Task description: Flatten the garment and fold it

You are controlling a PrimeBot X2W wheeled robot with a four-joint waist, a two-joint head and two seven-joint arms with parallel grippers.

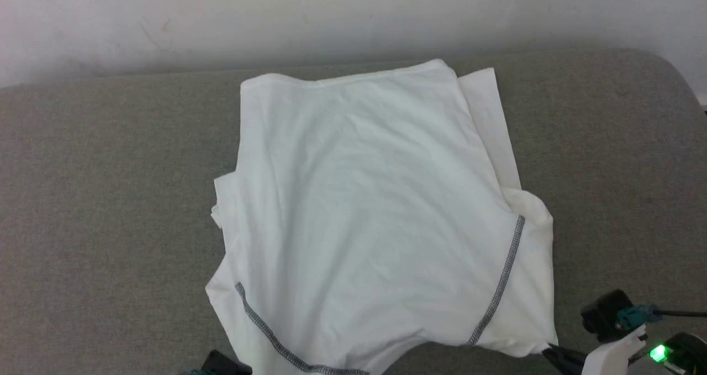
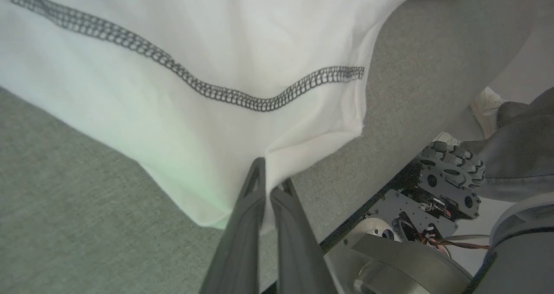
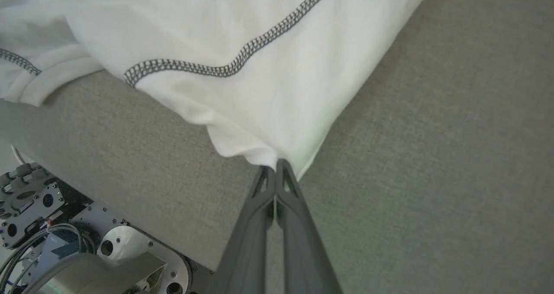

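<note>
While the broad grey woven-fabric pad (image 1: 110,198) carries it across its middle, the white thin-fabric long-sleeved shirt (image 1: 364,198) lies spread mostly flat. Its hem points toward the pad's far edge and its shoulders sit at the pad's near edge, with only soft ripples across the body. No chest patch shows, so I judge it to be back-up. A narrow white sleeve strip (image 1: 491,126) juts out toward the pad's right side and a smaller white flap (image 1: 221,204) toward its left, which suggests the sleeves are already tucked in. Flattening looks nearly done, and folding shoulders to hem looks left to do. A dark grey zigzag seam (image 1: 500,281) crosses each shoulder. At the pad's near edge, the left gripper (image 2: 272,179) has its two dark fingers pressed together on the shirt's left shoulder corner. The right gripper (image 3: 275,169) is pinched tight on the right shoulder corner, with cloth bunching at its tips.
</note>
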